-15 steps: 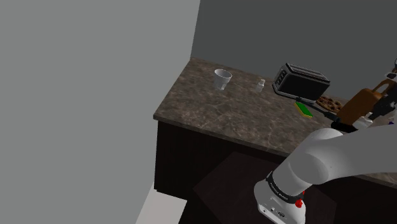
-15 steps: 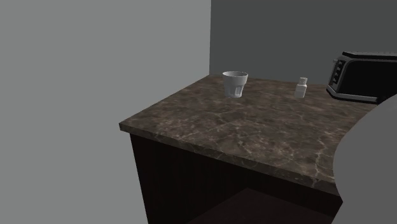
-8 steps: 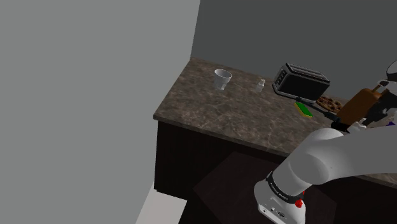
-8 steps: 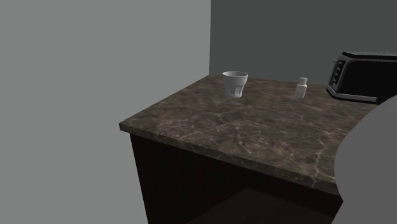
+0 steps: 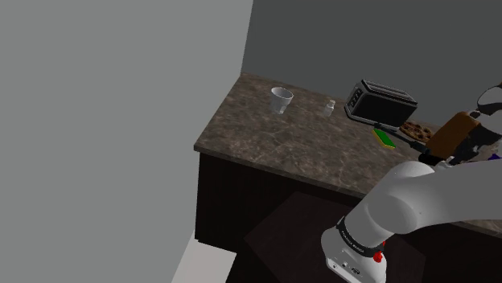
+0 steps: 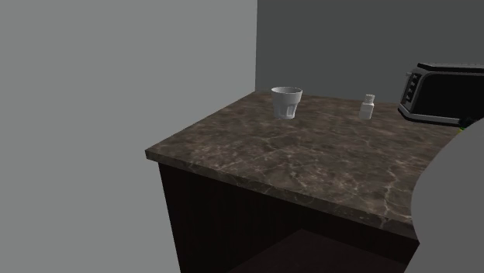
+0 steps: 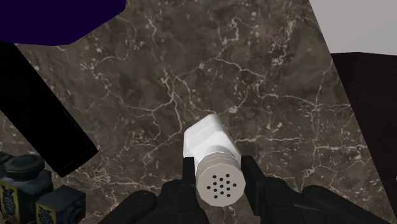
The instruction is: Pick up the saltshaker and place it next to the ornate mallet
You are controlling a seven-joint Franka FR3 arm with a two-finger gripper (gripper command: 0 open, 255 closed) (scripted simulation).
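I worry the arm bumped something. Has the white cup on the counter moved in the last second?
No. The cup stands in the same spot, with the same gap to the toaster in the shoulder view.

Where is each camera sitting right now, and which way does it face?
Shoulder view: high behind the arm, looking down over the marble counter; arm at lower right.
Second exterior view: off the counter's corner, looking across at cup and toaster; grey arm link at right edge.
Wrist view: on the hand, looking down at the counter; the end effector clasps the saltshaker.
Both exterior views share cup, toaster and a small white bottle.
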